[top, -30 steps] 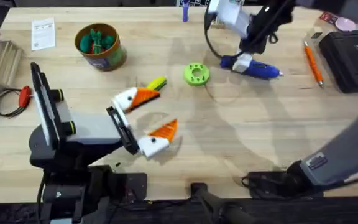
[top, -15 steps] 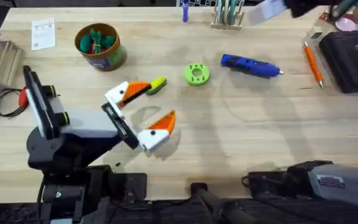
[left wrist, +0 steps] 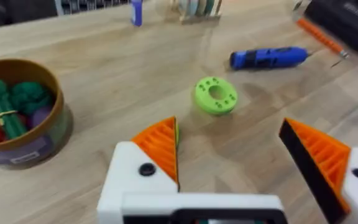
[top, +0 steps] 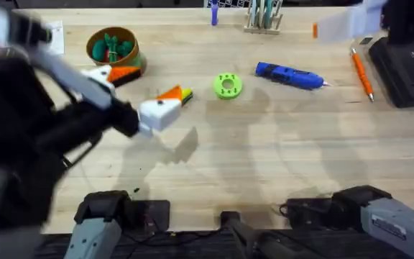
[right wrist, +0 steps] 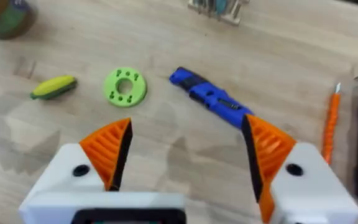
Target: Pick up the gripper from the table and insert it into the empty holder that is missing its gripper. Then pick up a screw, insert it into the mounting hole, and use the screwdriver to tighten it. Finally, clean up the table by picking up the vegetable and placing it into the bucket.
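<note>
Both claws are gaping wide: left claw (top: 131, 93) is hanging above the corn (top: 183, 95), right claw (right wrist: 185, 155) above the table's far right corner.

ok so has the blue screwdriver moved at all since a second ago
No. In the overhead view the blue screwdriver lies in the same spot, to the right of the green disc. The right claw that hovered over it has pulled away toward the table's far right corner.

bright, even light; motion-blurred arms
</note>
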Controlling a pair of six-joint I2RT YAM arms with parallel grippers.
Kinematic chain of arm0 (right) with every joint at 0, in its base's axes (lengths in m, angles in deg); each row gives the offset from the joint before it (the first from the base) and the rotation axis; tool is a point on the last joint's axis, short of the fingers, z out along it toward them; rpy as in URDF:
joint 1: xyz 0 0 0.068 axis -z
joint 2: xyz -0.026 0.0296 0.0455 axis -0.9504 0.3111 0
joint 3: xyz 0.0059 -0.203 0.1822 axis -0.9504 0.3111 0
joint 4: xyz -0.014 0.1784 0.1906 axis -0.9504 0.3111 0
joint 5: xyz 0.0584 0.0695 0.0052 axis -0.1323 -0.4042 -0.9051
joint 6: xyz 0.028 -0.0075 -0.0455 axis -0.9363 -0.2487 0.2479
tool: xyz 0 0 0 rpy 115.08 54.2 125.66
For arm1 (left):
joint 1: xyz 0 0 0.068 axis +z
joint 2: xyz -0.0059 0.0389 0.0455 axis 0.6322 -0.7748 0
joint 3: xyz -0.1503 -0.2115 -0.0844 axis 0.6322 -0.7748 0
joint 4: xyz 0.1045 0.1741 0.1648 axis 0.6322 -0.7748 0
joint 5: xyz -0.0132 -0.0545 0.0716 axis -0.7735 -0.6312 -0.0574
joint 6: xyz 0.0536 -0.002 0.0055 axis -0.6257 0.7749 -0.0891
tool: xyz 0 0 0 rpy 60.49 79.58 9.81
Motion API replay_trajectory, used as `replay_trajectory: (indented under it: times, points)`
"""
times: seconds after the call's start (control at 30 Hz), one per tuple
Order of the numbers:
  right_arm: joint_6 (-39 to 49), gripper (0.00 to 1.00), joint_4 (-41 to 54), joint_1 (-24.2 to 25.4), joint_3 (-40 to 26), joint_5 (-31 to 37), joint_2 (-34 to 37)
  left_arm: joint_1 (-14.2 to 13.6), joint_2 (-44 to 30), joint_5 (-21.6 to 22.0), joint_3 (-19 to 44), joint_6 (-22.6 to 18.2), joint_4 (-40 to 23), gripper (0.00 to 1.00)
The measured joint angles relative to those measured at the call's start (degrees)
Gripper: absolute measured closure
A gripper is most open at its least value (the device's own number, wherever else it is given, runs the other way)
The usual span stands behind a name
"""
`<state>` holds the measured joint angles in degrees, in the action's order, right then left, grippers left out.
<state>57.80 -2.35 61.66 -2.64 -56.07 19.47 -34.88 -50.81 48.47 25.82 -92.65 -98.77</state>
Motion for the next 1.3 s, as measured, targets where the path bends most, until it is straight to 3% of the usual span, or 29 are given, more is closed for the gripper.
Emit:
replay_trajectory:
  times: [0.13, 0.33, 0.43, 0.5, 0.67, 0.77, 0.87, 1.07, 1.2, 1.27, 1.3]
  points:
    - [-3.0, 0.011, -2.6, 0.0, 9.7, -0.7, -4.0, 0.0, -11.9, 2.0, 10.0, -3.8, -7.1, 0.014]
    - [-7.0, 0.01, -6.0, 0.0, 22.8, -0.9, -9.8, 0.0, -23.9, 4.2, 18.2, -4.9, -9.6, 0.014]
    - [-8.2, 0.01, -5.5, 0.0, 25.7, -1.0, -12.1, -1.1, -28.3, 9.1, 22.2, -5.8, -12.6, 0.015]
    - [-8.7, 0.01, -5.0, 0.0, 26.1, -1.0, -12.4, -3.6, -31.2, 13.9, 25.2, -6.5, -15.0, 0.016]
    - [-9.3, 0.01, -5.1, 0.0, 26.2, -0.9, -12.4, -15.3, -40.7, 27.5, 31.5, -7.6, -19.0, 0.015]
    - [-9.5, 0.01, -5.4, 0.0, 26.2, -0.9, -12.0, -20.8, -47.3, 33.2, 32.3, -7.8, -18.8, 0.015]
    - [-9.5, 0.01, -5.4, 0.0, 26.2, -0.9, -11.3, -23.0, -53.5, 36.0, 32.3, -7.8, -17.9, 0.071]
    - [-9.5, 0.01, -5.4, 0.0, 26.2, -0.9, -10.4, -22.8, -64.1, 37.8, 32.3, -8.0, -15.8, 0.118]
    - [-9.5, 0.015, -5.4, 0.0, 26.2, -0.9, -9.2, -22.9, -68.6, 37.7, 32.3, -8.3, -15.6, 0.216]
    - [-9.5, 0.01, -5.4, 0.0, 26.2, -0.9, -8.4, -22.9, -70.2, 37.0, 32.3, -8.4, -15.6, 0.384]
    - [-9.5, 0.01, -5.4, 0.0, 26.2, -0.9, -8.1, -22.9, -70.3, 36.0, 32.3, -8.4, -15.7, 0.543]
